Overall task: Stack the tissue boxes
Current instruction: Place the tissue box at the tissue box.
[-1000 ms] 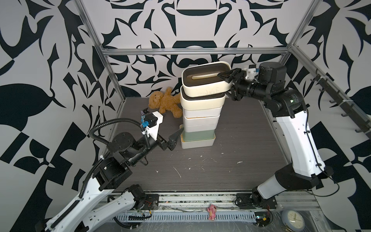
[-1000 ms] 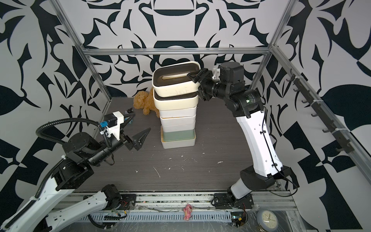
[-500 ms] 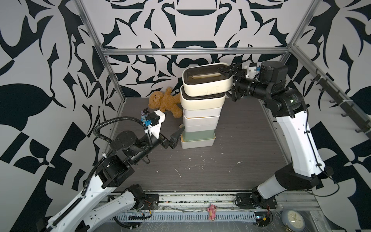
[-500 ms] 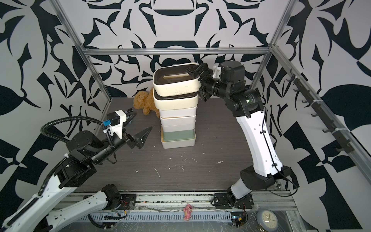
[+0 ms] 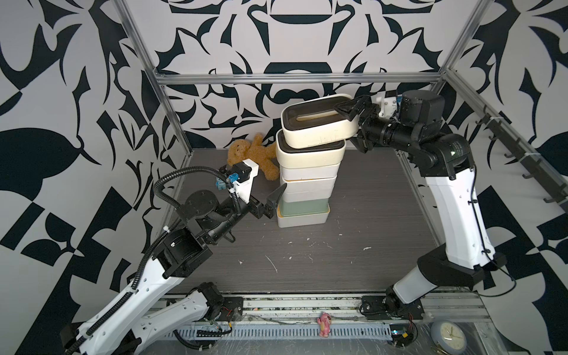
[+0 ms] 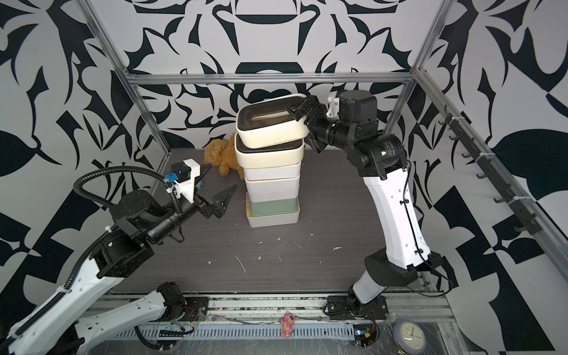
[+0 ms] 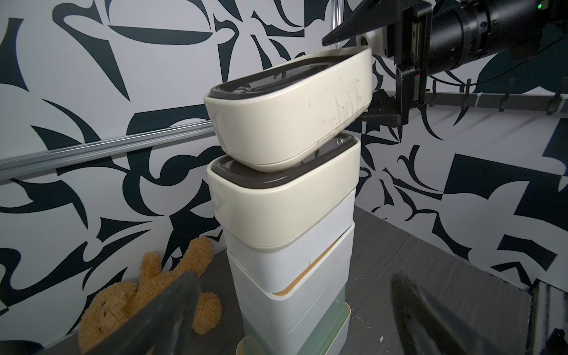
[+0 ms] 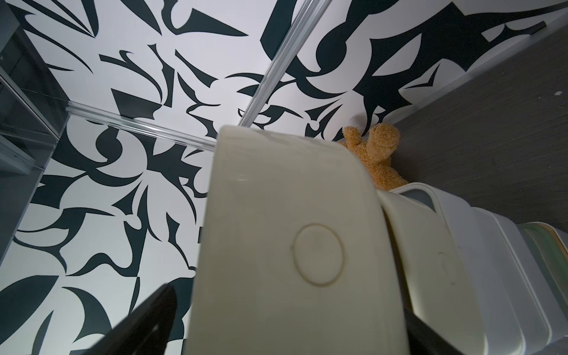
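Several tissue boxes stand in one stack mid-table in both top views. A white box with a bamboo lid [image 5: 302, 219] is at the bottom, then a sage green one [image 5: 302, 206], white ones and a cream box [image 5: 309, 153] [image 7: 282, 212]. The top cream box [image 5: 316, 129] [image 6: 270, 126] [image 7: 292, 116] [image 8: 292, 246] lies tilted, its right end higher. My right gripper [image 6: 299, 123] [image 7: 342, 80] [image 8: 289, 332] is open, one finger above and one below that raised end. My left gripper [image 6: 222, 177] [image 7: 293, 295] is open and empty, just left of the stack's lower boxes and apart from them.
A brown teddy bear [image 5: 252, 153] [image 6: 222, 155] lies at the back wall, left of the stack and behind my left gripper. Aluminium frame posts [image 5: 172, 123] and patterned walls close in the table. A clock [image 5: 448, 333] and a pink toy [image 5: 324, 319] lie at the front rail.
My right gripper has opened around the top cream box's end, and the box now lies on the stack. My left arm has moved slightly towards the back wall, still beside the stack's lower boxes.
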You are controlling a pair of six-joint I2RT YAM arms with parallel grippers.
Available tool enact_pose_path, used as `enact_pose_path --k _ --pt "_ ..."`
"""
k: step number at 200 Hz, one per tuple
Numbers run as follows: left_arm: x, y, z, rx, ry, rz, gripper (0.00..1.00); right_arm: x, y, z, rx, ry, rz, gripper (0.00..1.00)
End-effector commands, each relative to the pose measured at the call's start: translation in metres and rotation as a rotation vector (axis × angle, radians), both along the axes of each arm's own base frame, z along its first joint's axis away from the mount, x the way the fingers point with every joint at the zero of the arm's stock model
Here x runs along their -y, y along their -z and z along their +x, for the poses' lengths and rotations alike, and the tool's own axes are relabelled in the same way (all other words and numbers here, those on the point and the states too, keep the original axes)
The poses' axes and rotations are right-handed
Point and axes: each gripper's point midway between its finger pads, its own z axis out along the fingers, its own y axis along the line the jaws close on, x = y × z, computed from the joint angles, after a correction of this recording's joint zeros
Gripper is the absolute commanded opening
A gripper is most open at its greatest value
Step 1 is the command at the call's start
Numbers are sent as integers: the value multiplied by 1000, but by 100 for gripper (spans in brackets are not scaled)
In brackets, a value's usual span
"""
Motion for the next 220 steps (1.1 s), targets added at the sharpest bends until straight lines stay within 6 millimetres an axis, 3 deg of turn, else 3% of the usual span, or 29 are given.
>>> enact_pose_path --k 1,130,220 --pt "-5 -20 -2 4 -8 -37 99 8 -18 -4 84 20 -23 99" --pt "35 -62 -23 -260 242 -108 99 15 -9 -3 134 35 -132 99" --pt "38 -62 -1 -333 159 -113 99 11 -8 -4 162 12 -122 99"
